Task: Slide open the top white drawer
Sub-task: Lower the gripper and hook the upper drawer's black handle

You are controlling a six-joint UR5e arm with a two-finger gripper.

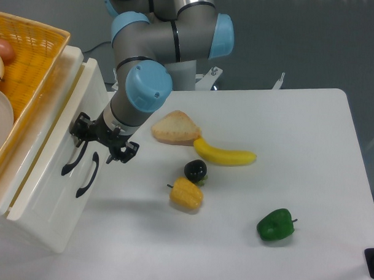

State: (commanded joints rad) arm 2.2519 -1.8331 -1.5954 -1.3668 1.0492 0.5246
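Observation:
The top white drawer [55, 152] is the upper panel of the white cabinet at the left, and it looks closed. Its curved black handle [73, 162] lies just left of the lower drawer's matching handle [87, 174]. My gripper [104, 141] hangs open right in front of the cabinet face, over the upper ends of both handles. One black finger [82, 125] sits by the top handle's upper end, and the other finger [127, 151] is out over the table. Nothing is held. I cannot tell whether a finger touches the handle.
A yellow wicker basket [36, 61] with a plate and fruit stands on top of the cabinet. On the table lie a bread slice [174, 127], a banana [225, 155], a dark fruit [195, 170], a yellow pepper [186, 194] and a green pepper [275, 225].

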